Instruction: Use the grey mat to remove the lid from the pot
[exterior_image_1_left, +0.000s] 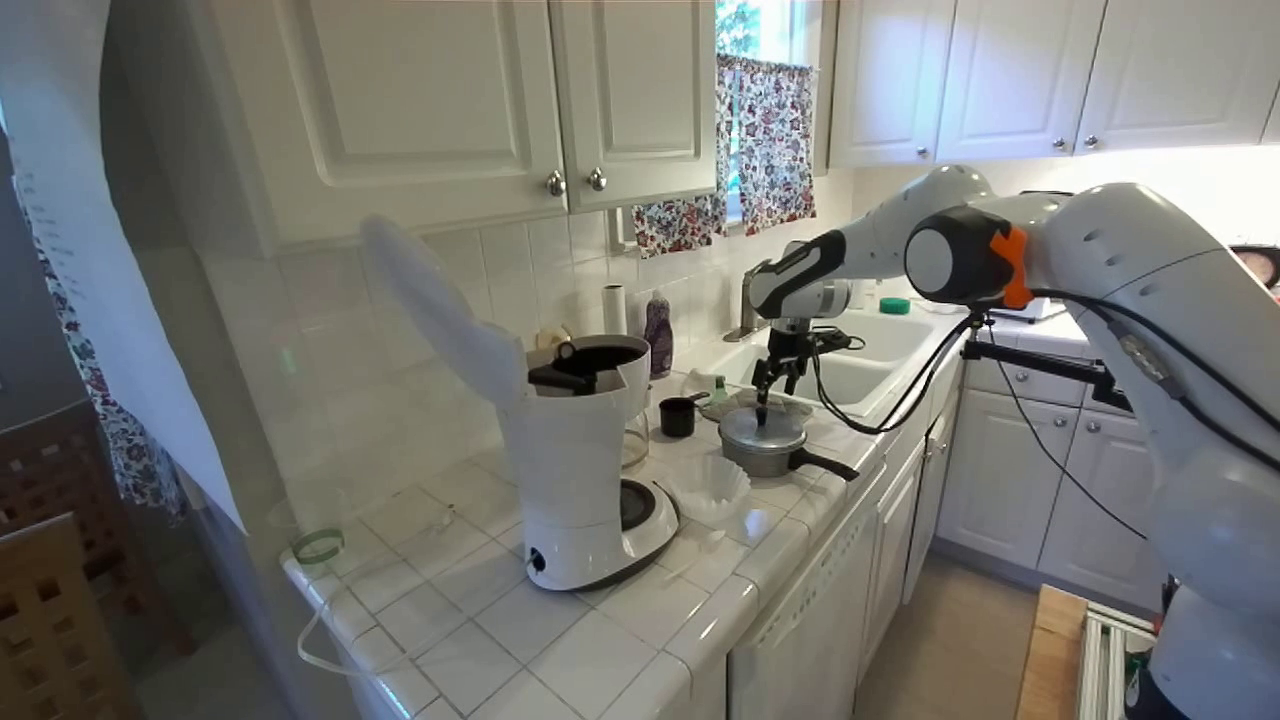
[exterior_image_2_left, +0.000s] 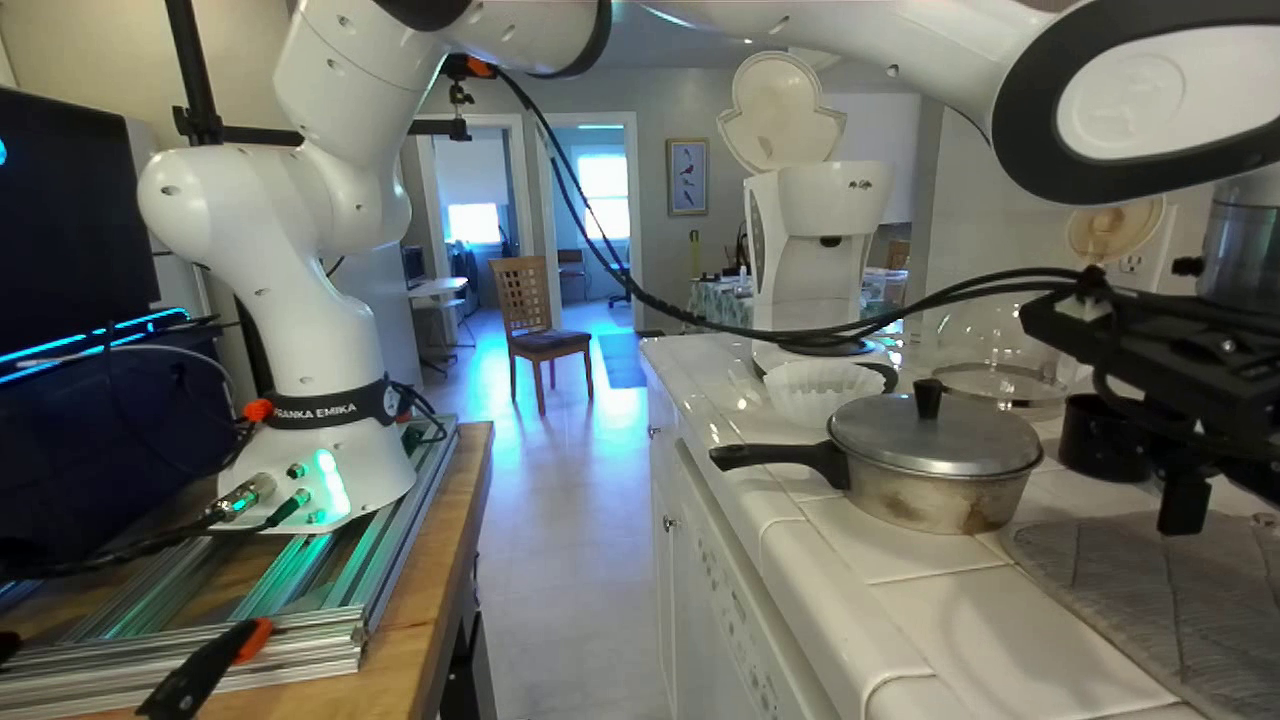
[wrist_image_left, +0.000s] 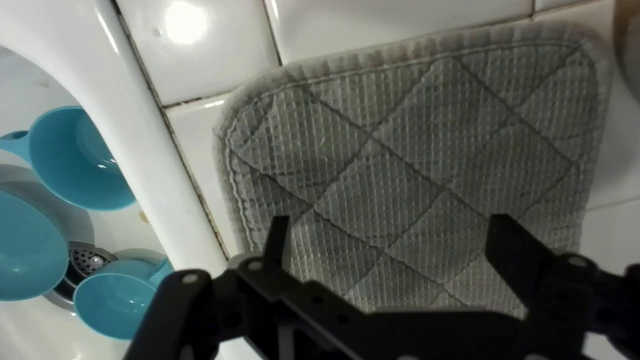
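In the wrist view the end effector (wrist_image_left: 392, 235) enters from the bottom of the frame, its fingers (wrist_image_left: 276, 245) standing wide apart over the grey mat (wrist_image_left: 410, 150), a quilted pad spread across centre and right. The end effector hides part of the mat's lower side; whether the two touch I cannot tell. Bare tile runs along the mat's upper side, and a narrow strip at its left separates it from the sink rim (wrist_image_left: 147, 150). In an exterior view more bare tile lies between the mat, at lower right, and the rounded front edge (exterior_image_2_left: 800, 580) of the surface (exterior_image_2_left: 980, 640). Right of centre there stands the pot (exterior_image_2_left: 930, 505), its black handle (exterior_image_2_left: 785, 456) pointing left to that edge, the lid (exterior_image_2_left: 930, 445) seated on it.

The surface is white glazed tile. White cabinets (exterior_image_1_left: 640, 100) and a floral curtain (exterior_image_1_left: 775, 140) show across the top of an exterior view. A wooden chair (exterior_image_2_left: 545, 340) stands left of centre in an exterior view.

Counted: one mat; one pot; one lid; one white coffee maker (exterior_image_2_left: 820, 230), its top raised; one dark cup (exterior_image_2_left: 1090, 440) near the pot; one purple bottle (exterior_image_1_left: 658, 335); three blue cups (wrist_image_left: 75, 160) inside the sink rim, at left in the wrist view.
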